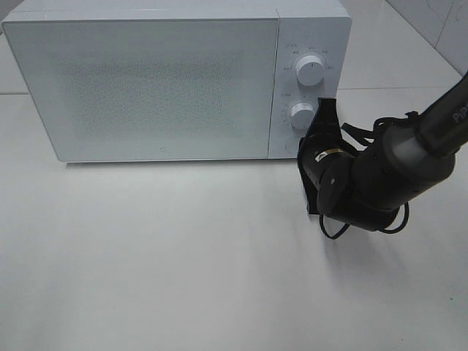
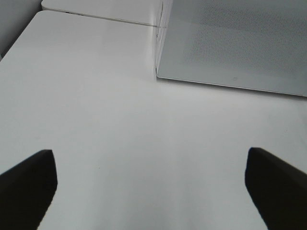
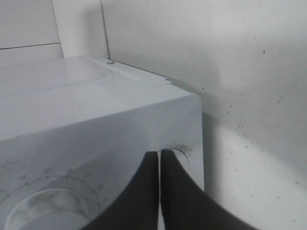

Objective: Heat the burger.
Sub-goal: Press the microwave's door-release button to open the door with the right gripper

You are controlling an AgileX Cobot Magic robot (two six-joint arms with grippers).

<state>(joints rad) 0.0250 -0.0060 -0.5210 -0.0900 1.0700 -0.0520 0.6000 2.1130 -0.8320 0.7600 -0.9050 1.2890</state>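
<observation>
The right pincer [image 3: 159, 154], clenched and empty, pointed at the microwave's [image 1: 314, 29] round button [image 3: 181, 152] — the left pincer [image 2: 149, 158] hung released, farther off. The burger was not visible — perhaps behind the shut door [image 1: 146, 88].

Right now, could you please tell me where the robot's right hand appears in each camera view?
Exterior high: the right hand, shut, sits right of centre, beside the microwave's lower knob.
Left wrist: not in it; one corner of the microwave shows.
Right wrist: the right hand fills the foreground, close to the microwave's front.
Shared landmark: the white microwave.
</observation>
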